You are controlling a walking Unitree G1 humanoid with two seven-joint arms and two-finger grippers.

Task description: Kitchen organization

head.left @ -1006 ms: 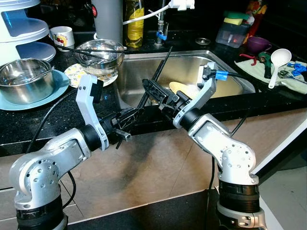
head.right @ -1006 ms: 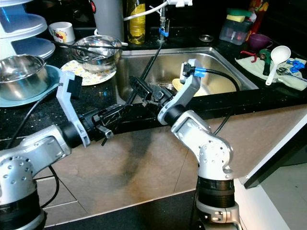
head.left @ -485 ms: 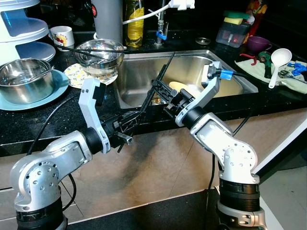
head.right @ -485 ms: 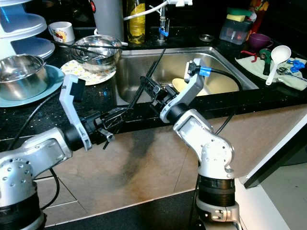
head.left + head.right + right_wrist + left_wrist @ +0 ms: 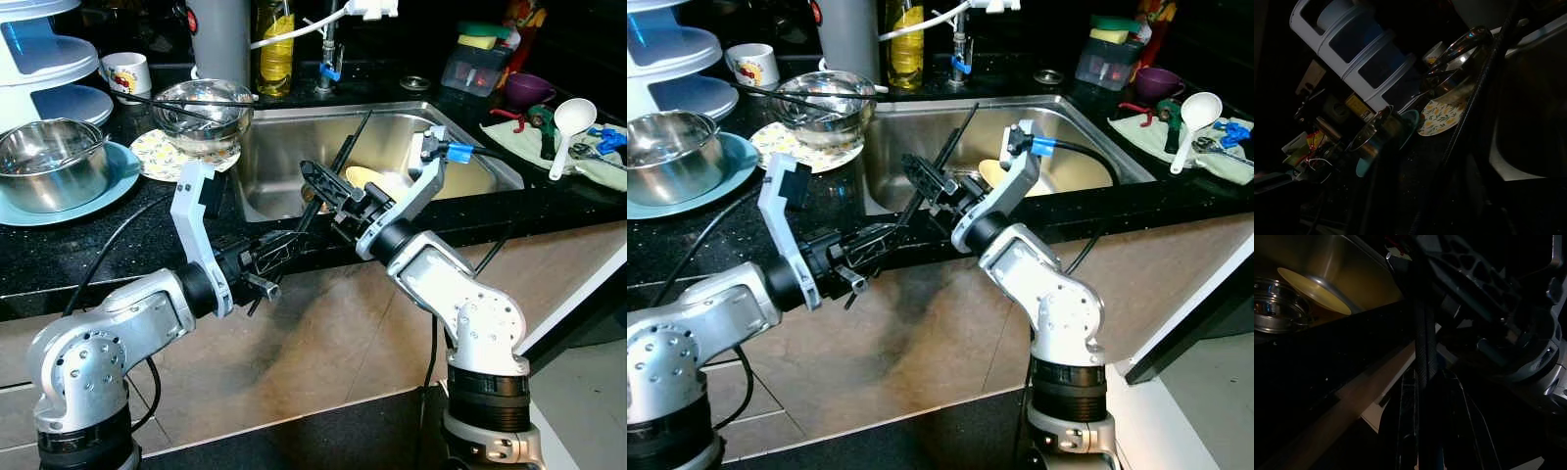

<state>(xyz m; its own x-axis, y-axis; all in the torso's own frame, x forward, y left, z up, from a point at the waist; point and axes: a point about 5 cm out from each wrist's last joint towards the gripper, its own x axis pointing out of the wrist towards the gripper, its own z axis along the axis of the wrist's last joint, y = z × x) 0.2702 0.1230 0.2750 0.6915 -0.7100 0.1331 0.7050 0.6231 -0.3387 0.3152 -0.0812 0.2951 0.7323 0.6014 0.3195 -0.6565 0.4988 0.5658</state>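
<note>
Holding long black chopsticks (image 5: 328, 176) slanted over the sink's (image 5: 279, 147) near edge, the left gripper has its jaws clamped near their lower end. The right gripper is beside them higher up, apparently for a handover, though whether its jaws are closed cannot be told.
</note>
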